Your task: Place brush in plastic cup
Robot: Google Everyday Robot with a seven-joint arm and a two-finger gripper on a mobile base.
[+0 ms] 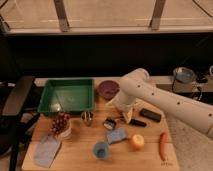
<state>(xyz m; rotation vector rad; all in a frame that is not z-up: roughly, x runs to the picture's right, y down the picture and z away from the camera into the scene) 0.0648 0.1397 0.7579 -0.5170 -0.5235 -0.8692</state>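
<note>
The brush lies on the wooden board, its squarish head to the left and its black handle pointing right. The light-blue plastic cup stands upright near the board's front edge, in front of and a little left of the brush. My gripper hangs from the white arm, which reaches in from the right. The gripper points down well above the brush handle, behind the cup.
A green tray and a purple bowl stand at the back. Grapes, a metal cup, a blue sponge, an orange fruit, a carrot, a black block and a grey-blue cloth lie around.
</note>
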